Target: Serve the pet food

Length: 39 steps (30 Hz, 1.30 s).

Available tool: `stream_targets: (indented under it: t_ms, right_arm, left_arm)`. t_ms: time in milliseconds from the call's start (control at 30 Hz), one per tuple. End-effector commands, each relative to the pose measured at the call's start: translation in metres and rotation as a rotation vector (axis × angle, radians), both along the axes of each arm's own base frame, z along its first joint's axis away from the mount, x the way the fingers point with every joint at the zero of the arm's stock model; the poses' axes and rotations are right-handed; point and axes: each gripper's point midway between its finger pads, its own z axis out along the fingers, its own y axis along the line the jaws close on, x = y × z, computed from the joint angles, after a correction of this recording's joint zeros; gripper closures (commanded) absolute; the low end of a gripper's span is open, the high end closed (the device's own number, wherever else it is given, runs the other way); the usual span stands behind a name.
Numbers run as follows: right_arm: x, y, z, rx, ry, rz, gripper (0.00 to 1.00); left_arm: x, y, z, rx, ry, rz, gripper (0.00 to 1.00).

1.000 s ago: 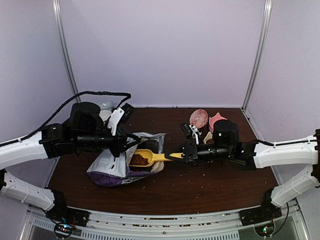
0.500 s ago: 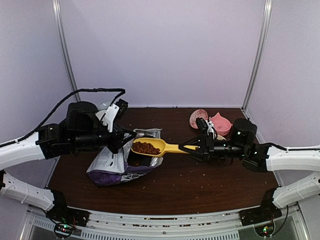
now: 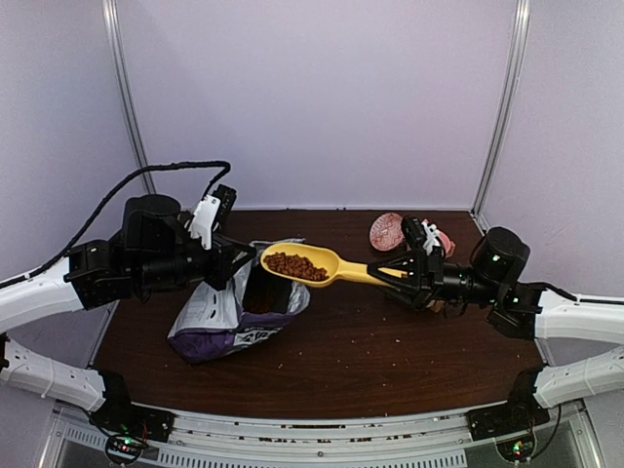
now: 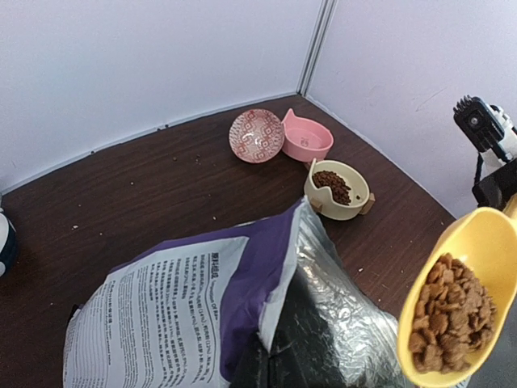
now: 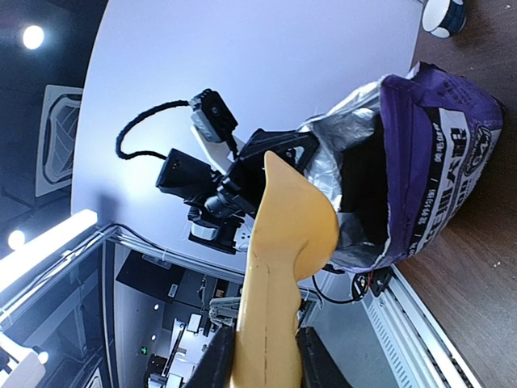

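Note:
The pet food (image 3: 295,264) is a heap of brown kibble in a yellow scoop (image 3: 317,263), held level in the air just right of the bag's mouth. It also shows in the left wrist view (image 4: 448,314). My right gripper (image 3: 395,274) is shut on the scoop's handle; the right wrist view shows the scoop's underside (image 5: 287,234) between my fingers (image 5: 214,360). The purple bag (image 3: 219,317) lies open on the table. My left gripper (image 3: 239,265) is shut on the bag's rim (image 4: 283,267) and holds the mouth open.
A cream bowl (image 4: 338,187) holding some kibble stands right of the bag. A pink bowl (image 4: 307,141) and a patterned bowl (image 3: 387,231) stand at the back right. A white and blue cup (image 5: 443,14) is at the far left. Stray crumbs dot the brown table (image 3: 370,361).
The scoop has come up out of the bag with kibble in it and moved up and to the right. The right arm has drawn back to the right. The left arm has shifted slightly left.

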Motion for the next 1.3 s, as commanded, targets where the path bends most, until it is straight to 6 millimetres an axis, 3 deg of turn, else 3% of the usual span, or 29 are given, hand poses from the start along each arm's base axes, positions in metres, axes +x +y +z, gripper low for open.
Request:
stream_targets:
  t_ms: [0, 200, 333, 533, 867, 1067, 1267]
  right_arm:
    - [-0.003, -0.011, 0.034, 0.141, -0.025, -0.007, 0.95]
    - [0.009, -0.018, 0.037, 0.140, 0.009, -0.073, 0.94]
    - [0.026, -0.035, 0.031, 0.118, 0.036, -0.178, 0.95]
    - [0.065, -0.087, -0.006, 0.038, 0.103, -0.415, 0.95]
    - [0.095, -0.178, -0.075, -0.064, 0.181, -0.737, 0.94]
    - [0.094, -0.209, -0.107, -0.197, 0.215, -0.863, 0.94]
    - [0.092, -0.223, -0.126, -0.265, 0.252, -0.909, 0.94]
  left_arm:
    - [0.006, -0.001, 0.038, -0.116, -0.073, 0.017, 1.00]
    - [0.006, 0.000, 0.036, -0.111, -0.068, 0.017, 1.00]
    - [0.007, 0.003, 0.034, -0.105, -0.064, 0.026, 1.00]
    - [0.007, 0.008, 0.033, -0.106, -0.063, 0.030, 1.00]
    - [0.005, 0.012, 0.032, -0.096, -0.068, 0.028, 1.00]
    - [0.005, 0.011, 0.032, -0.093, -0.067, 0.022, 1.00]
    - [0.006, 0.010, 0.031, -0.087, -0.068, 0.017, 1.00]
